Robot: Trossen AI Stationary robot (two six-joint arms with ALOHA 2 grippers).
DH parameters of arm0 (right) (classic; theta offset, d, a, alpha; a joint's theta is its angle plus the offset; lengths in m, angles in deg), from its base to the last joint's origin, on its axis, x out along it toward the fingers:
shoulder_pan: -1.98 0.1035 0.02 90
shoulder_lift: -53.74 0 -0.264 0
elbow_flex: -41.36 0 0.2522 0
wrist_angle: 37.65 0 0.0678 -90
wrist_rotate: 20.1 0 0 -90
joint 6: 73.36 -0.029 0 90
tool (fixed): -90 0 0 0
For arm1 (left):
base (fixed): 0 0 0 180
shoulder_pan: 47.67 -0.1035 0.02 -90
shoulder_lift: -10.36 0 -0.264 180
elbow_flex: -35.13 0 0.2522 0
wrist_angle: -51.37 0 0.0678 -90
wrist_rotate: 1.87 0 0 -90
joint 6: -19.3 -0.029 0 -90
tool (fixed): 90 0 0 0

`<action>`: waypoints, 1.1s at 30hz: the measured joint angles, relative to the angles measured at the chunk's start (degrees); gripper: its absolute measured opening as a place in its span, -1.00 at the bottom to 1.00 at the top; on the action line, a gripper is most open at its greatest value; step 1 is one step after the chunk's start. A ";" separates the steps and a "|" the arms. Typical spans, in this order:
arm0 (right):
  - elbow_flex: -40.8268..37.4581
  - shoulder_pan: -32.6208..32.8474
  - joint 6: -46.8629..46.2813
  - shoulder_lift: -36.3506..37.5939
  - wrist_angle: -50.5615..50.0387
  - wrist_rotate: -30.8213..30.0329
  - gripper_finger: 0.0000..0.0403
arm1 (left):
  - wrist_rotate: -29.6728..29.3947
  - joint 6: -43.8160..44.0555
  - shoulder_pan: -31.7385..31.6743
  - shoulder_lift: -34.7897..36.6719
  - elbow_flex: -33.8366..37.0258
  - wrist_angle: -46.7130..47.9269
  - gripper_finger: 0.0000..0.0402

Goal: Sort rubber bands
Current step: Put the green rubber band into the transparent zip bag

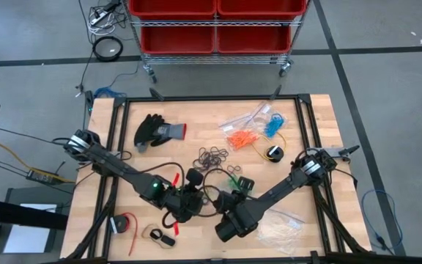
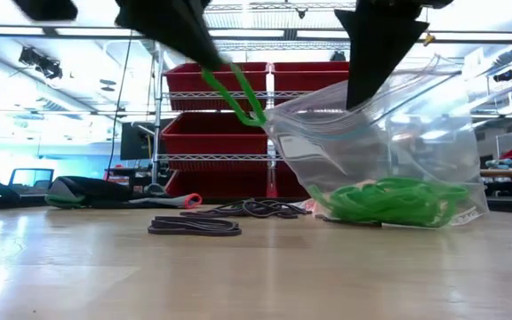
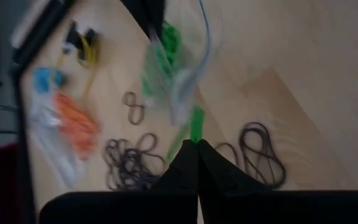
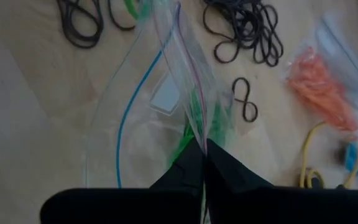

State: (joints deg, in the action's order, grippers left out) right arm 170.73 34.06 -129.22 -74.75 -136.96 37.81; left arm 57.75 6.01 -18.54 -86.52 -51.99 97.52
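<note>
A clear zip bag (image 2: 372,142) stands near the table's middle, a heap of green rubber bands (image 2: 389,200) in its bottom, which rests on the wood. My right gripper (image 4: 201,144) is shut on the bag's top edge. My left gripper (image 3: 196,144) is shut on one green rubber band (image 2: 238,98) that runs to the bag's mouth corner. Black rubber bands (image 1: 212,156) lie loose on the table beyond the bag, more of them (image 2: 194,227) in front of it. My left gripper pinches one end of a green rubber band (image 3: 196,127) between its two fingertips, slanting down from above. The band is lifted clear and stretches straight from the fingers to the bag's mouth. My right gripper pinches the bag's upper edge (image 4: 194,127) between its two fingers from above, slanting down. The bag hangs below the fingers, upright, with its bottom (image 2: 389,222) on the table.
Orange bands (image 1: 242,137) and blue bands (image 1: 273,125) lie on clear bags at the far right. A yellow cable (image 1: 269,150) curls beside them. A black glove (image 1: 156,130) lies far left, a red roll (image 1: 125,224) near left, another clear bag (image 1: 277,231) near right.
</note>
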 joint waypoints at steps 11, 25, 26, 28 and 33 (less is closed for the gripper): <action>-0.08 -0.61 1.60 0.17 2.67 0.42 -1.00 | -8.51 -4.50 3.71 0.04 -10.96 5.15 -1.00; -0.08 -0.70 2.53 3.10 6.25 1.44 -1.00 | -9.35 -5.75 5.58 0.11 -12.97 4.05 -1.00; -0.08 -0.70 2.41 3.76 6.30 1.22 -1.00 | -9.54 -5.71 5.59 0.11 -12.81 4.15 -1.00; -0.08 -0.68 1.97 5.02 6.38 0.73 -1.00 | -9.99 -5.01 5.68 0.11 -12.59 4.44 -1.00; -0.08 -0.75 2.00 8.22 8.02 0.57 -1.00 | -10.02 -4.53 5.76 0.11 -12.59 3.72 -1.00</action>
State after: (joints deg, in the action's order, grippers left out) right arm 170.65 33.31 -127.22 -66.53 -128.94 38.38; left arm 47.73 1.47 -12.78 -86.41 -64.58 101.24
